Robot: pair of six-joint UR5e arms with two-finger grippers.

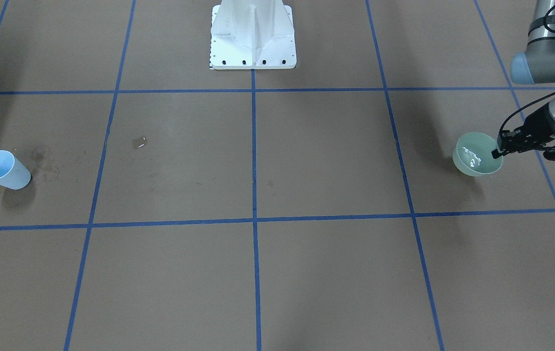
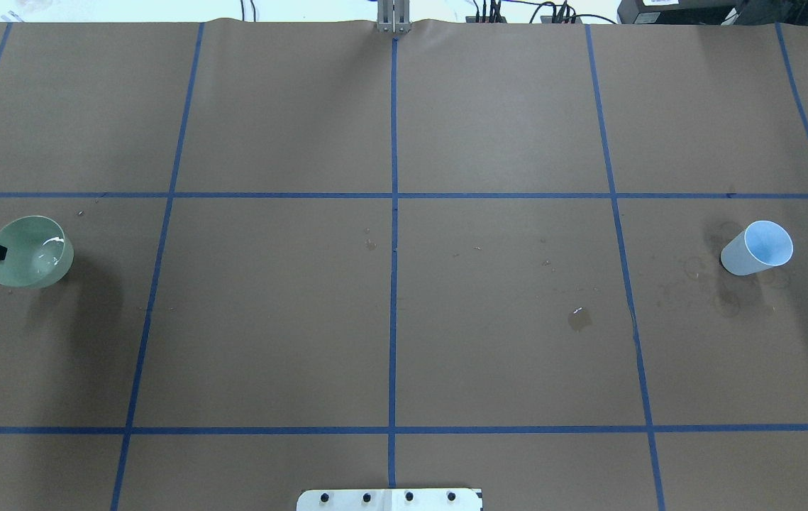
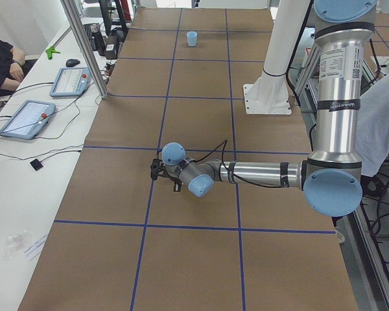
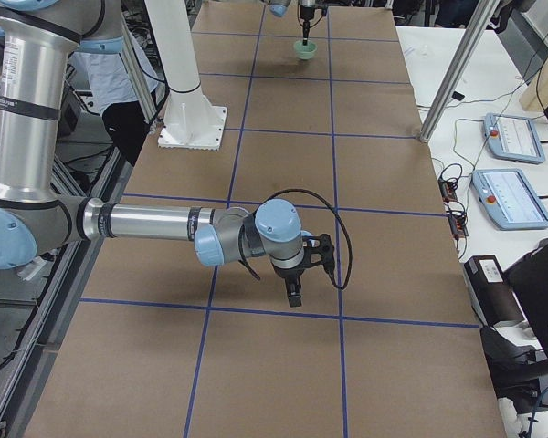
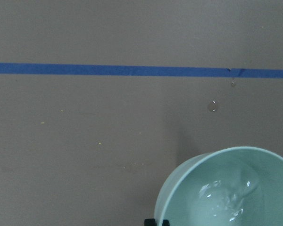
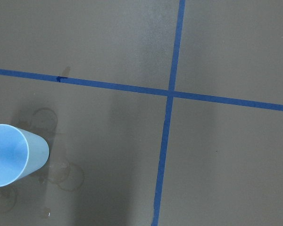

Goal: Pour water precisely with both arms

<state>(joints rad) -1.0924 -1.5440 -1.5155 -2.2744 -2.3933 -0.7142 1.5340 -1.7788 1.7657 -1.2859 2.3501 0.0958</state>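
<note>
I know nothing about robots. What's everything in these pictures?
Table: one, brown, blue tape grid.
Green bowl: one, pale green, robot's left end.
Water: little, clear, inside the bowl.
Cup: one, light blue, robot's right end.
Puddle: one, clear, between pedestal and cup.
Pedestal: one, white, robot's table edge.
Touch panels: two, grey, side bench.
People: two, one in a black top beside bench, one in a pale top behind the arms.
Left arm: one, silver, blue caps; left fingers pinch the bowl's rim.
Right arm: one, same colours; right fingers above the table, open.
</note>
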